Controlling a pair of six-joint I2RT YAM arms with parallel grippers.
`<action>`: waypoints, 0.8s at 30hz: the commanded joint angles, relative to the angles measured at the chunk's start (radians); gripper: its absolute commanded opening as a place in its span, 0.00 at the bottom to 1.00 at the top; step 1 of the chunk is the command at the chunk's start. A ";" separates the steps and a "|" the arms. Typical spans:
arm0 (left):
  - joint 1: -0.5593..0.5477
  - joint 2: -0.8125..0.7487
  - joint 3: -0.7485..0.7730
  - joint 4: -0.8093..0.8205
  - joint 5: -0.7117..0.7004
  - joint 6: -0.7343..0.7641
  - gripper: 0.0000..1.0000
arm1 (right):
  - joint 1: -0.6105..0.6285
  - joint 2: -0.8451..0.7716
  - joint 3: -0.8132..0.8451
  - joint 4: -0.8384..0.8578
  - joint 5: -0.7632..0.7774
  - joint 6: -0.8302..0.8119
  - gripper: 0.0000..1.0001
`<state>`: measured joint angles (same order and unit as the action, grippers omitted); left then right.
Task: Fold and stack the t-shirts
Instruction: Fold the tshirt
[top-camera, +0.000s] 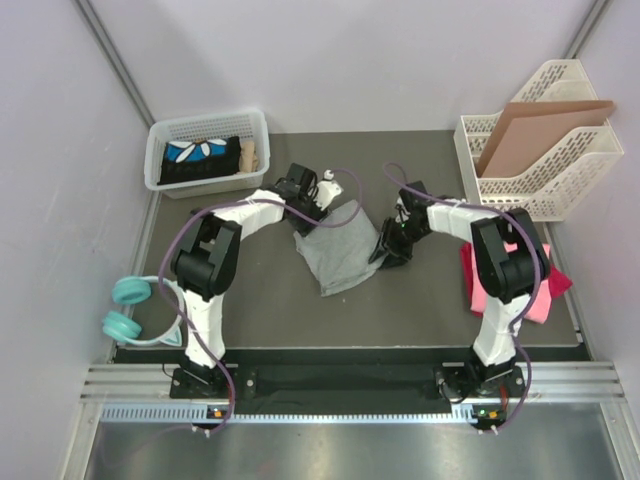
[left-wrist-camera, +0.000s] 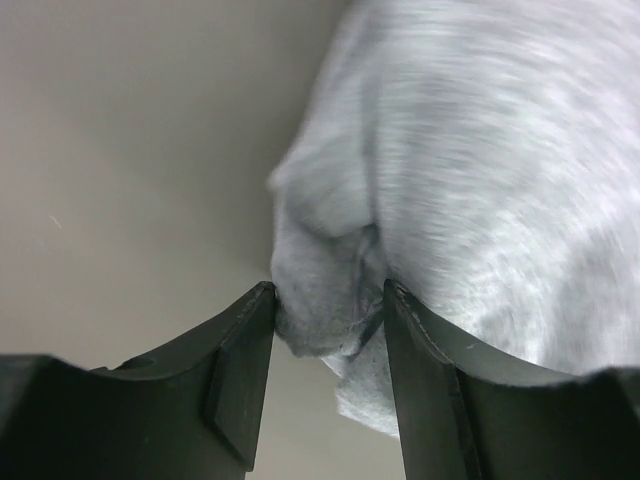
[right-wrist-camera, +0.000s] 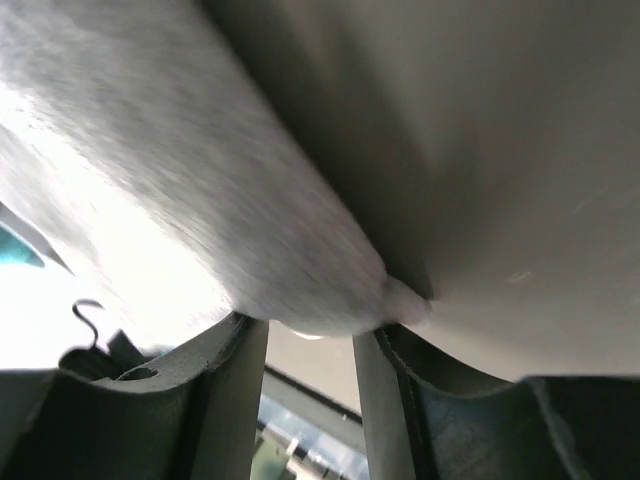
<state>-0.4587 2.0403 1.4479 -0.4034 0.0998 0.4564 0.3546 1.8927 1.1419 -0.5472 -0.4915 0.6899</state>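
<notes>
Heather-grey cloth first: the grey t-shirt lies folded at the middle of the dark bench, strung between the two claws; the left claw grips a bunched fold at its far edge; the right claw has the shirt's right edge between its fingertips, though I cannot tell whether it pinches; the pink t-shirts lie heaped at the bench's right side, partly hidden by the right arm.

The pink t-shirts are partly hidden behind the right arm. In both wrist views the grey t-shirt is blurred.
</notes>
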 joint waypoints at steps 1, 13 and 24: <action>0.000 -0.124 -0.079 -0.090 0.034 0.014 0.53 | -0.077 0.074 0.123 -0.068 0.160 -0.110 0.40; -0.043 -0.339 -0.271 -0.141 0.107 0.007 0.52 | -0.108 0.307 0.493 -0.177 0.099 -0.122 0.46; -0.138 -0.385 -0.348 -0.107 0.178 -0.090 0.52 | -0.074 0.480 0.734 -0.244 0.039 -0.115 0.47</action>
<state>-0.5549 1.6924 1.1252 -0.5308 0.2249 0.4129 0.2558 2.2894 1.8076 -0.7788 -0.4728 0.5945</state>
